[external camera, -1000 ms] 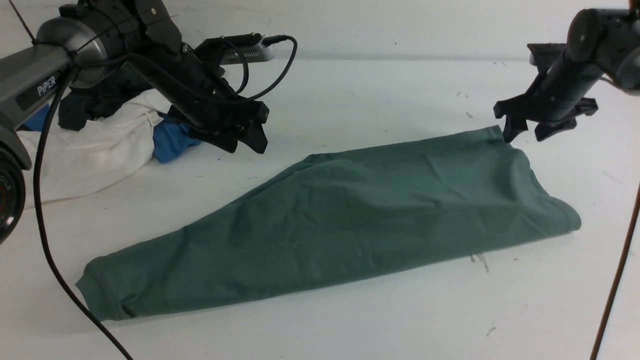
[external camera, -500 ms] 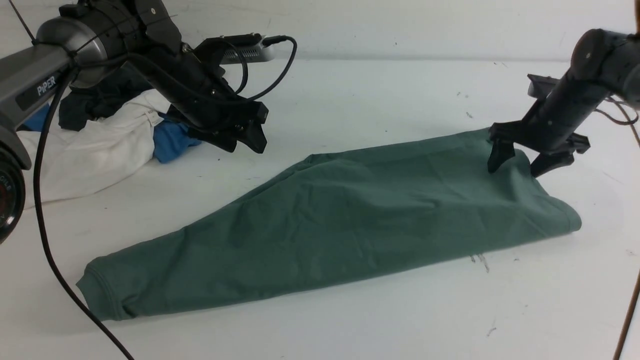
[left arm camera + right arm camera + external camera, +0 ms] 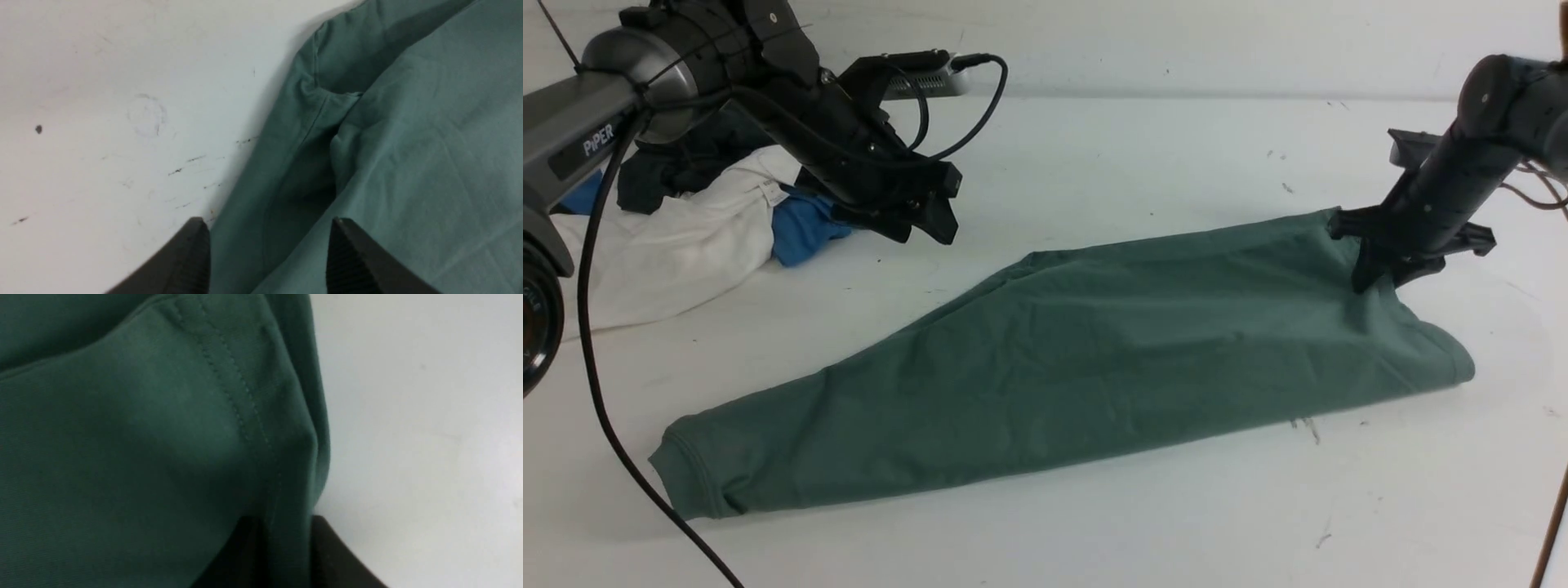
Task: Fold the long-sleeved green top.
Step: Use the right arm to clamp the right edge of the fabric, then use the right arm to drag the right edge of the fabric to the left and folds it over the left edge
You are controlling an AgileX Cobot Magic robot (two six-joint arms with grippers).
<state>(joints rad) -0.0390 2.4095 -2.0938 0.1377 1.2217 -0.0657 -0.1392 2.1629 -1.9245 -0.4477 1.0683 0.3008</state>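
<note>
The green long-sleeved top (image 3: 1062, 359) lies as a long band slanting across the white bench (image 3: 1176, 147). The right gripper (image 3: 1376, 282) has its jaws clamped on a thin ridge of cloth at the top's far right edge (just a stitched fold, judging by the wrist view), so a lift may slip free or raise one layer alone. The left gripper (image 3: 915, 227) hovers with jaws apart, holding nothing; a one-sided pull would likely skew the fold.
</note>
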